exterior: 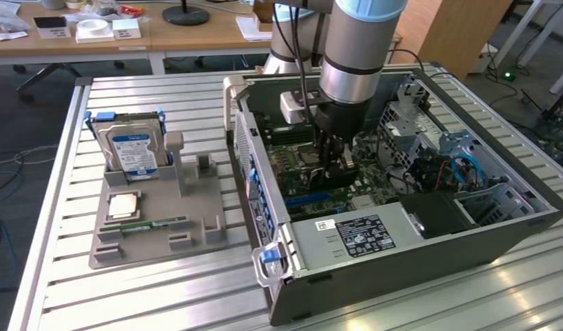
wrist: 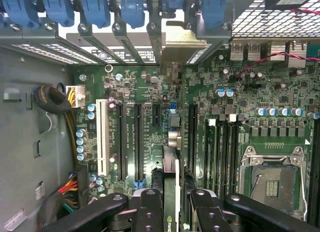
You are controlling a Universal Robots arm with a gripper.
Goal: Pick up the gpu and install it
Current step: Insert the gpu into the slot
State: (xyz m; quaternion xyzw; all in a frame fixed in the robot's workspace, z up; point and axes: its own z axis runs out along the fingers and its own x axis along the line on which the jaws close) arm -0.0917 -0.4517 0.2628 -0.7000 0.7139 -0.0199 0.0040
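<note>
Green motherboard covers the floor of the open computer case. The arm reaches down into the middle of the case. Its fingers are pressed together on the gpu, one on each flat side of the thin card. The card stands on its edge inside the case, over the motherboard.

In the wrist view the gpu lies in line with the long black slots. Its pale metal strip is up near the back wall of the case, close to the blue clips. I cannot tell if the bottom edge of the card is in a slot yet.

Outside the case, a grey tray sits on the tabletop. A silver hard drive stands in the tray.

Some things could go wrong here. The slots sit close together, so the card could come down a little to one side. Then it would land on the small parts between them and not go in. The metal strip could bump or catch on the back wall of the case, which would tip the card. The fingers hold just a small bit of the card, so a hard push could make it slip or lean. Pushing down while it is crooked could bend the card or hurt the slot.
</note>
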